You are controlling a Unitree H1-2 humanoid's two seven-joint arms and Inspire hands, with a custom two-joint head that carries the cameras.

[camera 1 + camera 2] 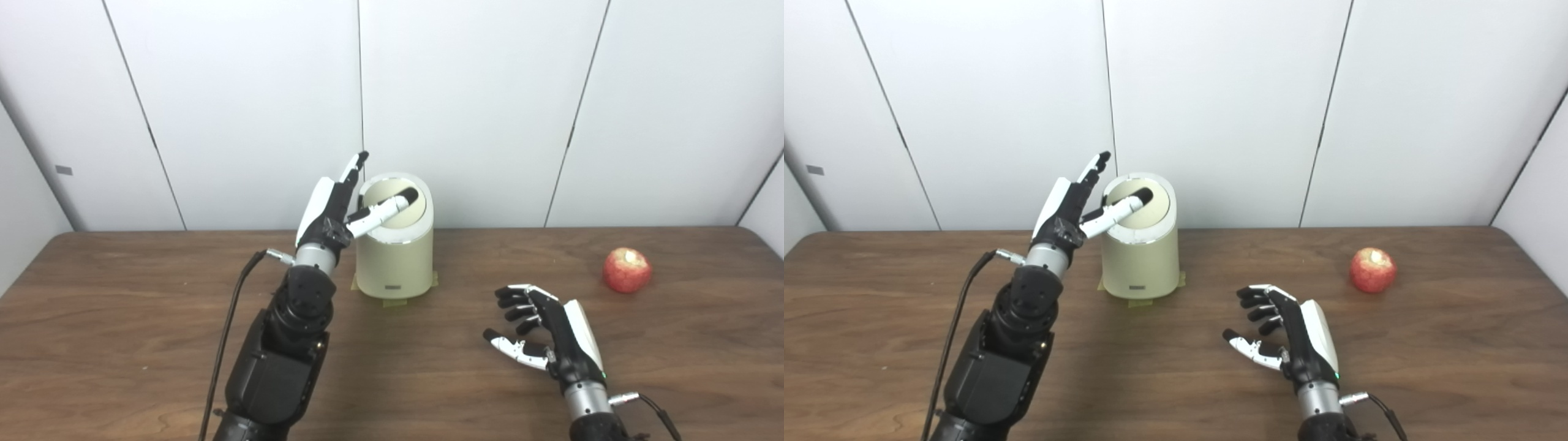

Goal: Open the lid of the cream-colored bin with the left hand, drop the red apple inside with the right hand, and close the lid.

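Note:
The cream-colored bin (397,260) stands upright at the back middle of the wooden table. Its round lid (398,211) sits on top, tilted toward me. My left hand (334,211) is raised beside the bin's left side, fingers apart and holding nothing, with its thumb lying across the lid. The red apple (626,270) rests on the table at the right, a pale bitten patch on top. My right hand (542,334) is partly closed and empty, low over the table, left of and nearer than the apple. The same things show in the right eye view: bin (1141,263), apple (1372,270).
Yellow tape pieces (394,301) mark the bin's base on the table (122,318). White wall panels (478,92) stand right behind the table. A black cable (229,331) runs along my left arm.

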